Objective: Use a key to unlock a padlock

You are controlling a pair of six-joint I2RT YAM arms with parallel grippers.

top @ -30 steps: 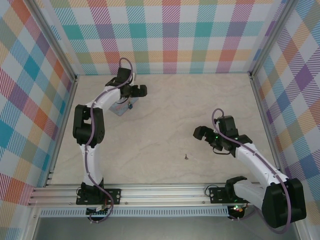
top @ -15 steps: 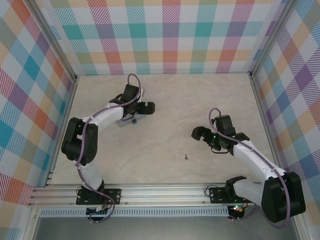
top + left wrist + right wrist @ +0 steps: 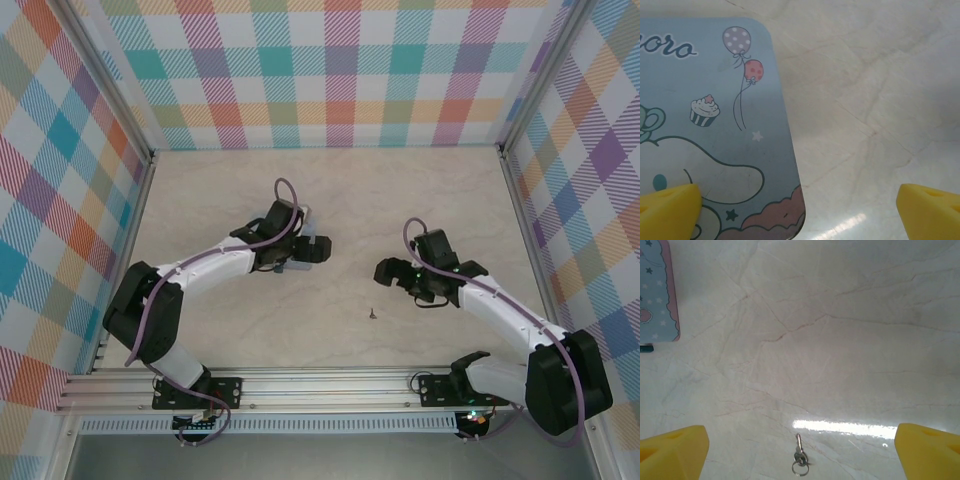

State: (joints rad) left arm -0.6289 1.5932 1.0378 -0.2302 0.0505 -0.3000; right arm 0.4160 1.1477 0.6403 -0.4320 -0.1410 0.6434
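Note:
The key [image 3: 371,313] lies on the table on a small ring, a thin grey sliver between the two arms. In the right wrist view the key [image 3: 799,460] sits low and centred between my yellow fingertips [image 3: 675,450]. My right gripper [image 3: 405,285] is open and hovers up and to the right of it. My left gripper [image 3: 303,258] is open over the pale blue cartoon tin [image 3: 715,125], whose right edge lies between the fingers [image 3: 670,210]. A dark blue-green bit [image 3: 645,347] pokes out beside the tin's corner [image 3: 657,290]; I cannot tell if it is the padlock.
Plaid walls close in the marble-patterned table [image 3: 440,190] at the back and both sides. An aluminium rail [image 3: 320,385] with the arm bases runs along the near edge. Bare tabletop stretches between the tin and the key.
The left arm has swung right and toward the near edge, and the tin has shifted with it. The right gripper has moved a little left.

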